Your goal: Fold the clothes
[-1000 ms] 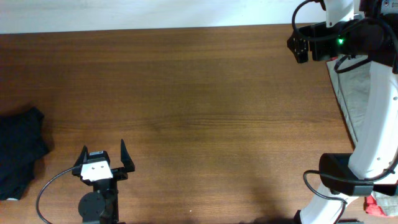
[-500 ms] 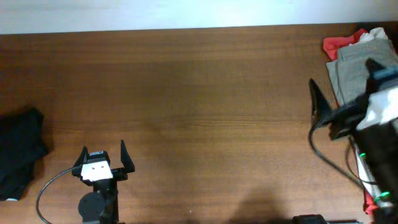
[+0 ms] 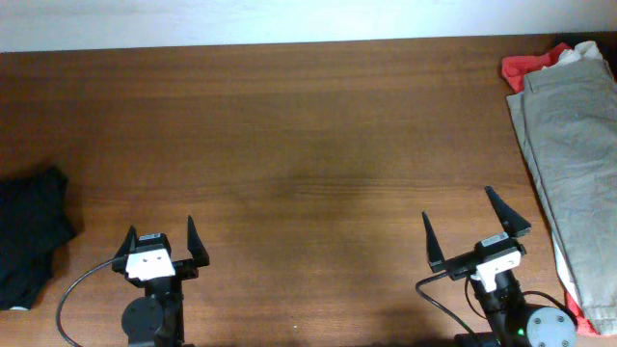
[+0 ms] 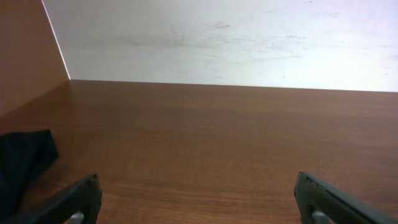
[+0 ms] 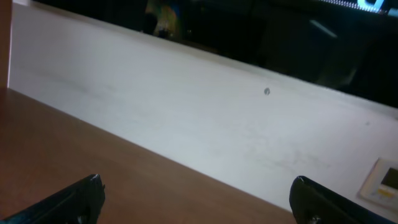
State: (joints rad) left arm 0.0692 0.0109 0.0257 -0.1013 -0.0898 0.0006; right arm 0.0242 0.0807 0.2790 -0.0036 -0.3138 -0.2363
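The clothes, a crumpled black garment (image 3: 29, 236), lie at the table's left edge; their corner (image 4: 22, 158) shows at the left in the left wrist view. My left gripper (image 3: 160, 235) rests near the front edge, to the right of the garment, open and holding nothing. Its dark fingers (image 4: 78, 200) frame bare wood. My right gripper (image 3: 465, 218) stands at the front right, open and empty, far from the garment. Its fingers (image 5: 74, 200) point over the wood toward the white wall.
Grey-beige trousers (image 3: 569, 145) lie along the table's right edge, with a red cloth (image 3: 525, 66) at their far end. A white wall (image 4: 236, 43) borders the wooden table (image 3: 308, 145) at the back. A cable (image 3: 77, 289) loops beside the left arm's base.
The right arm has swung from the far right corner down to the front right, uncovering the trousers and red cloth. The left arm and the black garment have not moved.
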